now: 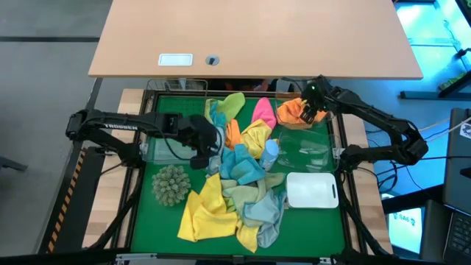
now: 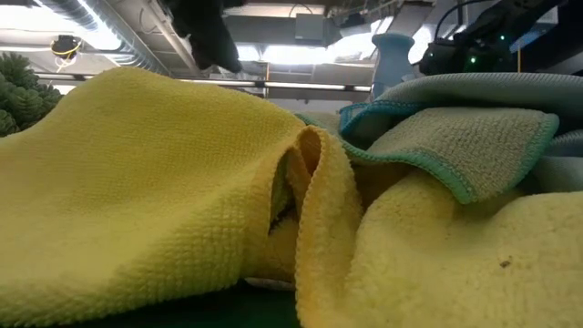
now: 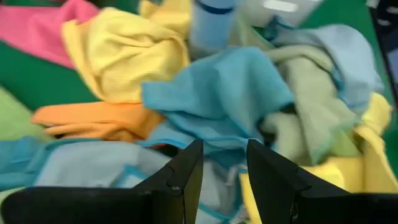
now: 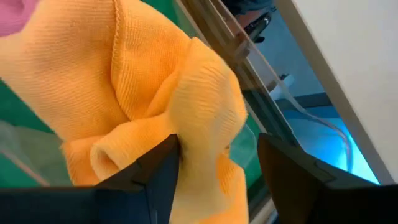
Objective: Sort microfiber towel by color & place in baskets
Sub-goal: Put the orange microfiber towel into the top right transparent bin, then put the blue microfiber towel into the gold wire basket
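**Sorting barely started: one orange towel at a bin, pile untouched**

Right gripper [image 1: 315, 110] sits at the far-right clear basket [image 1: 307, 126], jaws spread, orange towel [image 4: 155, 106] loose between them. Left gripper [image 3: 225, 163] hovers over the mixed towel pile [image 1: 235, 184] mid-mat, jaws parted, nothing held. White basket [image 1: 312, 190] looks empty. Most towels are unsorted.

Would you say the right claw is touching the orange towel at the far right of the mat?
Touching. The right wrist view shows the orange towel bulging between the open right claw, pressed against one finger.
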`<state>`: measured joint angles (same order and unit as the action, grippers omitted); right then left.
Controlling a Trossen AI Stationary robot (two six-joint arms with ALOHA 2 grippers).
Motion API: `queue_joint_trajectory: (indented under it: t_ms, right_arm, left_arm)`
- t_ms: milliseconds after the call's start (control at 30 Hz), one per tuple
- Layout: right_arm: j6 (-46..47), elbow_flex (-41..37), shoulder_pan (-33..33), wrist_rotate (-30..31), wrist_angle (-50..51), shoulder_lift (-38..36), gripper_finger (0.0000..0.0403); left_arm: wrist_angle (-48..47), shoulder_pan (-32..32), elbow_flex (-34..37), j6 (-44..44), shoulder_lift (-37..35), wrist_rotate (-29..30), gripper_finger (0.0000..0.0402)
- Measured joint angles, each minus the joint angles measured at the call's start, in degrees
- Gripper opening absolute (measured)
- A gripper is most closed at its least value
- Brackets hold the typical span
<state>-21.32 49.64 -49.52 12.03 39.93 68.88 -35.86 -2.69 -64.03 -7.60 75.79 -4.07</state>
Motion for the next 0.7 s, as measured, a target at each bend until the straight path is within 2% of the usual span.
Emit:
queue_joint_trajectory:
  t_ms: [200,300,400,700]
  right_arm:
    - [-0.02,4.05,0.00,0.00,4.19,0.00,0.0216]
    - [0.00,5.28,0.00,-0.02,5.31,0.00,0.0216]
    - [0.00,5.83,0.00,-0.11,5.80,0.00,0.0216]
    - [0.00,5.87,0.00,-1.12,7.32,0.00,0.0216]
  left_arm:
    - [-0.17,4.78,0.00,0.02,0.00,0.68,0.0118]
    - [-0.17,6.74,0.00,-0.03,0.00,3.44,0.0118]
    - [-0.16,8.13,0.00,-2.52,0.25,5.55,0.0118]
    - [-0.82,10.36,0.00,-7.73,3.47,5.98,0.0127]
